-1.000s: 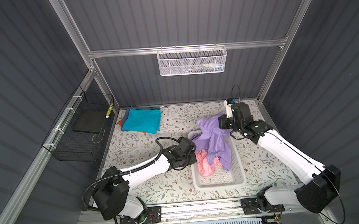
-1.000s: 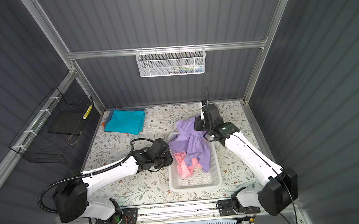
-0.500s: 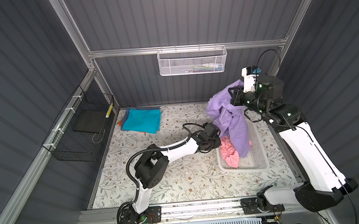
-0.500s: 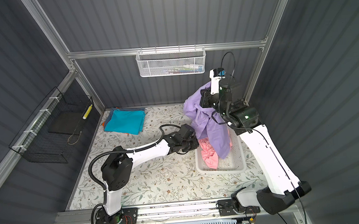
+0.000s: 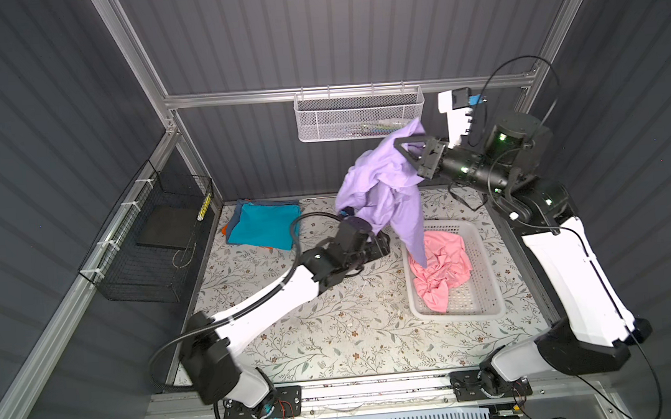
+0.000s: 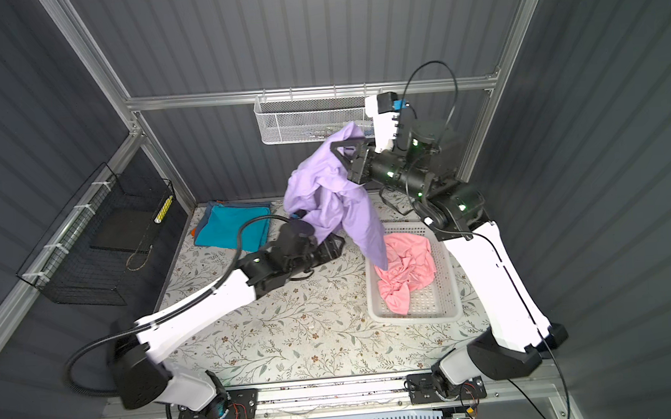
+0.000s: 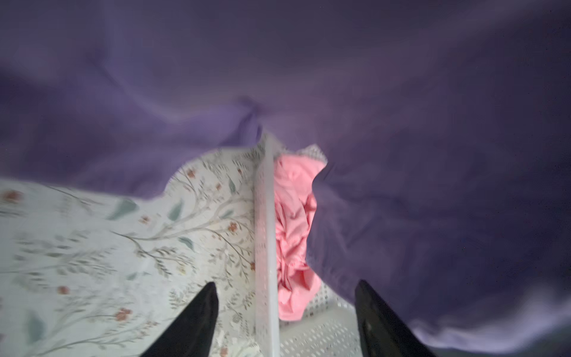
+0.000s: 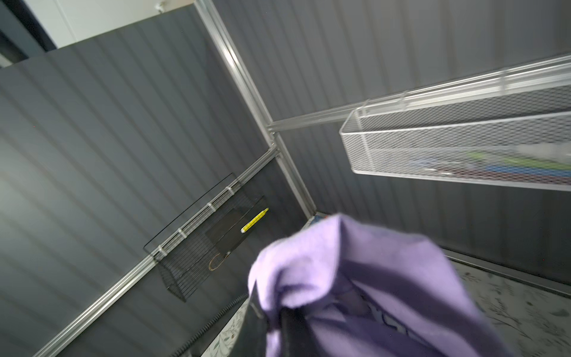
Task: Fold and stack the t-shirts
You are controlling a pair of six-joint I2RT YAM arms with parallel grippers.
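Observation:
My right gripper (image 5: pixel 404 150) (image 6: pixel 340 148) (image 8: pixel 272 312) is shut on a bunch of the lavender t-shirt (image 5: pixel 384 191) (image 6: pixel 325 195) (image 8: pixel 355 265), held high near the back wall. The shirt hangs down, its lowest tip reaching the pink t-shirt (image 5: pixel 445 263) (image 6: pixel 407 266) (image 7: pixel 293 216), which lies crumpled in the white basket (image 5: pixel 456 317) (image 6: pixel 416 317) (image 7: pixel 265 231). My left gripper (image 5: pixel 383 241) (image 6: pixel 338 242) (image 7: pixel 285 282) is open and empty, raised above the table to the left of the basket, under the draped lavender cloth (image 7: pixel 401 92). A folded stack topped by a teal t-shirt (image 5: pixel 263 225) (image 6: pixel 231 225) lies at the back left.
A black wire basket (image 5: pixel 148 238) hangs on the left wall. A white mesh basket (image 5: pixel 356 115) (image 8: pixel 448 148) hangs on the back wall, close to the raised right gripper. The floral table cover (image 5: pixel 333 330) spreads in front of both arms.
The right gripper has raised the lavender t-shirt high out of the basket. The basket has shifted to the right. The left gripper has opened above the table to the left of the basket.

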